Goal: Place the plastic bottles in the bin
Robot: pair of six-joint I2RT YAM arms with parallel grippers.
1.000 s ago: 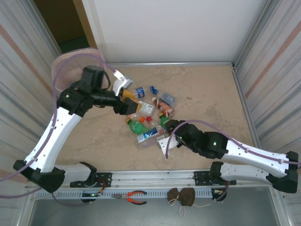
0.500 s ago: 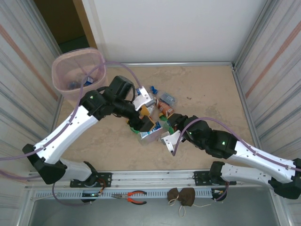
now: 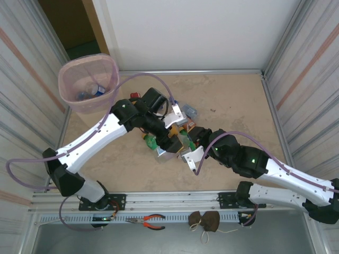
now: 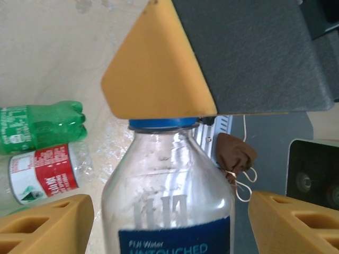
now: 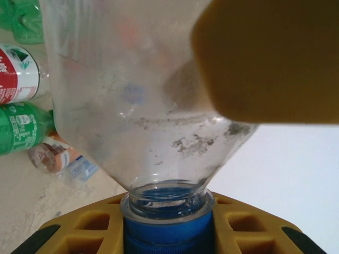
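clear bottle point(image 4: 168, 180), blue cap point(image 4: 161, 123), navy label point(image 4: 175, 241)

A beige speckled worktop point(image 3: 249, 100) sits evenly lit, boxed in by a plain white back wall point(image 3: 190, 32), corrugated metal side panels point(image 3: 312, 74) and, upper left, a dark doorway point(image 3: 66, 24).

Bottle point(image 4: 168, 182) label: "FIJI Water UNTOUCHED"
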